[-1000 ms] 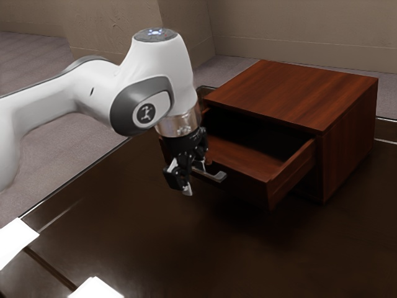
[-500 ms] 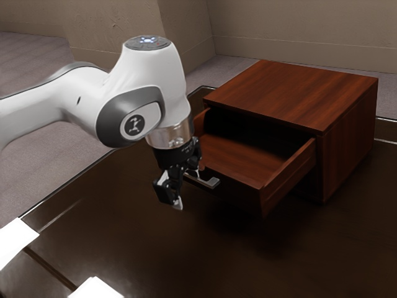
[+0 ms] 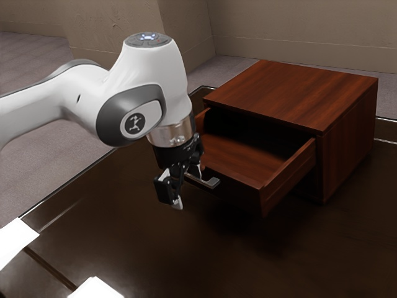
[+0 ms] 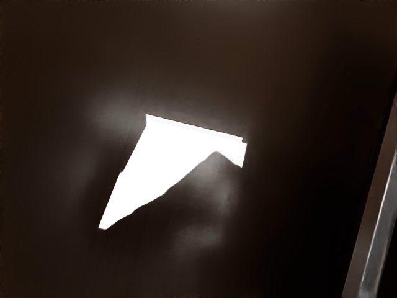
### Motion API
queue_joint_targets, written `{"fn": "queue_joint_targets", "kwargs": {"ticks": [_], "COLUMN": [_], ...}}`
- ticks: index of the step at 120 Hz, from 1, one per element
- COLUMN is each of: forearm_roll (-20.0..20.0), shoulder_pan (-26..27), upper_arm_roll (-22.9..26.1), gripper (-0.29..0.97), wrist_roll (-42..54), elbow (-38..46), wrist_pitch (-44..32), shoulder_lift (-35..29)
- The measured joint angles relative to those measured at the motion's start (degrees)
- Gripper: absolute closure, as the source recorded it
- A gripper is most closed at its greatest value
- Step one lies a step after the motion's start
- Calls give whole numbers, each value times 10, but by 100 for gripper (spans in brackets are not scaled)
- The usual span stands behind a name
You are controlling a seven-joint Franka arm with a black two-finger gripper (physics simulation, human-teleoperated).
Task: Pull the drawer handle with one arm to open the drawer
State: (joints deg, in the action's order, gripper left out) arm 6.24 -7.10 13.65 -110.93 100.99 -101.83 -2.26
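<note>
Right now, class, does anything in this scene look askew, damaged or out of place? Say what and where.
Nothing stands out. The drawer sits partway out of the cabinet, level and square to it, with the gripper at its handle. No damage shows on the wood.

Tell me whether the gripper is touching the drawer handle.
Touching. In the exterior view the gripper has its jaws spread apart at one end of the drawer handle.
</note>
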Motion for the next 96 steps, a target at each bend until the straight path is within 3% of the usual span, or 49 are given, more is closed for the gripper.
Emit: {"fn": "queue_joint_targets", "kwargs": {"ticks": [34, 44, 59, 68, 81, 96], "forearm_roll": [-10, -14, -15, -12, -12, -35], "shoulder_pan": [-31, -38, -65, -42, 35, -18], "upper_arm_roll": [13, 22, 75, 89, 17, -78], "gripper": [4, 4, 3, 3, 3, 3], "wrist_roll": [-2, -2, -2, 32, 182, 354], "elbow": [-54, -105, -190, -243, -260, -164], "wrist_pitch": [43, 50, 84, 123, 166, 165], "shoulder_lift": [3, 4, -2, -9, -18, -19]}}
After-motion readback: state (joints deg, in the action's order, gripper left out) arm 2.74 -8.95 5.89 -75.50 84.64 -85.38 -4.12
